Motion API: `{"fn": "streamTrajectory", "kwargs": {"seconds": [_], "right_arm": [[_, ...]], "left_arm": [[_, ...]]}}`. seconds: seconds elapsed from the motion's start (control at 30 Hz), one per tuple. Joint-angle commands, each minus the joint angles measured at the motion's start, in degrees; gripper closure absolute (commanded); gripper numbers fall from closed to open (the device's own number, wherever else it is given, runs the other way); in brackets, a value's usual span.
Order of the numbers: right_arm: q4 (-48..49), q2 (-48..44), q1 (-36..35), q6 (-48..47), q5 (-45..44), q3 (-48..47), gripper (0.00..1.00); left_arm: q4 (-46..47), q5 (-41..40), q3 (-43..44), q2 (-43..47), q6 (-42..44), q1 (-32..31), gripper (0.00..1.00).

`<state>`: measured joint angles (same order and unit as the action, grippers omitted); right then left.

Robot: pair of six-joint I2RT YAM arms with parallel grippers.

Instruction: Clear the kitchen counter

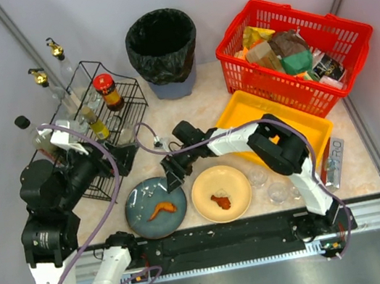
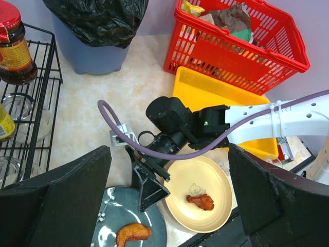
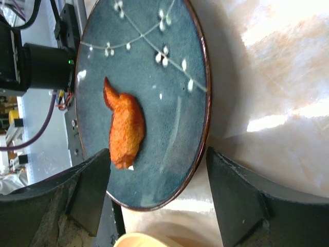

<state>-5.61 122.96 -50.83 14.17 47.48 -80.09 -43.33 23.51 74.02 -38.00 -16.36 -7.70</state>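
Right wrist view: the kitchen counter (image 3: 267, 77) is stretching beneath me, the blue plate (image 3: 169, 118) with its fried chicken piece (image 3: 125, 126) sitting on it. My right gripper (image 3: 157, 170) is straddling the plate's rim, unclenched. My left gripper (image 2: 169, 154) is gaping, empty. Next, I reckon: squeeze that rim, lift level.

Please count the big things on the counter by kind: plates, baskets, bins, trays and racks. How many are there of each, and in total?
Plates: 2 (blue plate, yellow plate)
Basket: 1
Bin: 1
Tray: 1
Rack: 1
Total: 6
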Motion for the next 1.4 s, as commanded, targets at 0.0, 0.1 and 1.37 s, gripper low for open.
{"fn": "streamTrajectory", "kwargs": {"seconds": [0.0,0.1,1.37], "right_arm": [[0.60,2.99,0.03,1.29,0.15,-3.05,0.28],[0.60,3.96,0.12,2.52,-1.51,-3.84,0.37],[6.84,-11.86,12.68,17.82,-7.49,4.42,1.00]], "left_arm": [[2.90,-0.22,-0.80,0.56,-0.08,-0.03,0.01],[3.25,-0.13,-1.24,0.64,-0.25,-0.03,0.01],[4.13,-10.77,-3.53,-3.92,-7.28,-0.03,0.01]]}}
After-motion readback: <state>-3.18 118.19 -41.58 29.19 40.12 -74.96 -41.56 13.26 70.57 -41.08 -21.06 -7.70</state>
